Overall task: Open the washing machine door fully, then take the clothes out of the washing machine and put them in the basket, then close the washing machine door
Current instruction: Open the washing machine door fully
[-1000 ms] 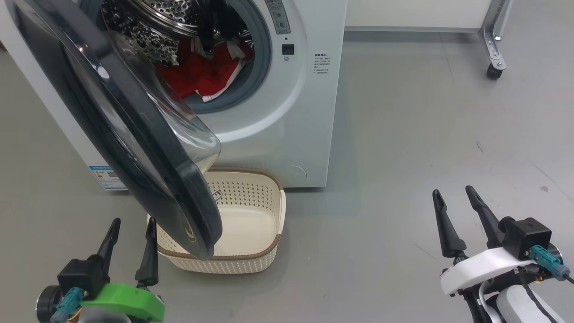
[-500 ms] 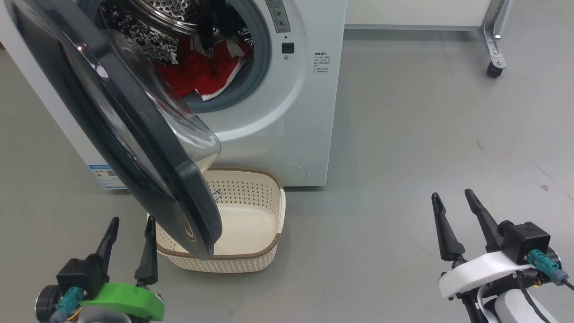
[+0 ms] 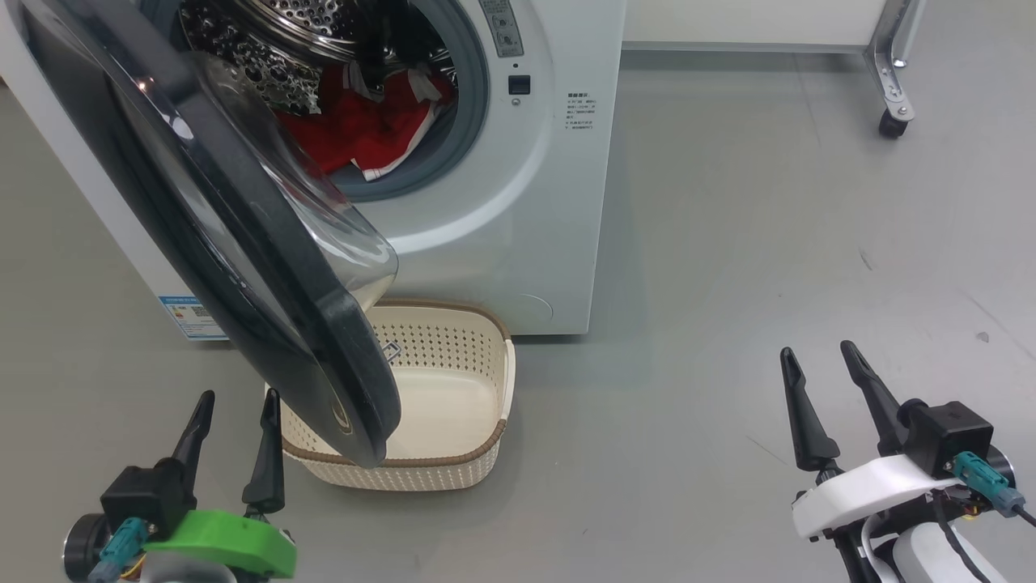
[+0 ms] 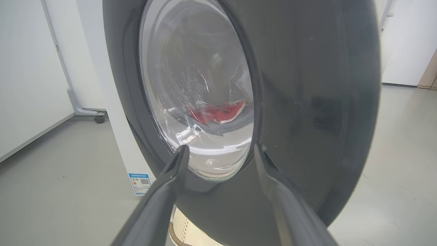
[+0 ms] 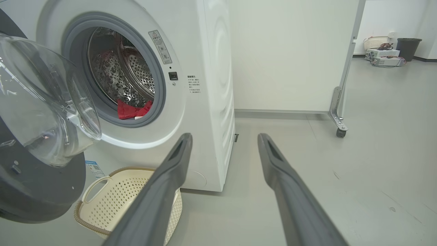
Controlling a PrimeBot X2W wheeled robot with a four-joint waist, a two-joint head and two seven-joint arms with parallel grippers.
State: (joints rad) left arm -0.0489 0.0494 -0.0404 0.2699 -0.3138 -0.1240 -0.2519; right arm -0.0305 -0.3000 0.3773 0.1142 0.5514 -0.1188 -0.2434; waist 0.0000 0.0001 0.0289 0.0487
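Note:
The washing machine point(image 3: 526, 210) stands at the upper left with its black-rimmed door point(image 3: 243, 243) swung part-way out, hanging over the basket point(image 3: 453, 389). Red clothes point(image 3: 364, 129) with white trim lie in the steel drum. My left gripper point(image 3: 239, 401) is open at the lower left, just short of the door's lower edge; its wrist view looks through the door glass point(image 4: 201, 102) at the clothes point(image 4: 218, 112). My right gripper point(image 3: 817, 352) is open over bare floor at the lower right, far from the machine point(image 5: 205, 85). Its view shows the basket point(image 5: 116, 201) empty.
A wheeled white partition point(image 3: 890, 81) stands at the back right, its caster point(image 5: 340, 132) on the grey floor. Far off are a dark bin point(image 5: 408, 48) and boxes. Open floor lies to the right of the machine.
Nothing has visibly changed; both grippers and the door hold their places.

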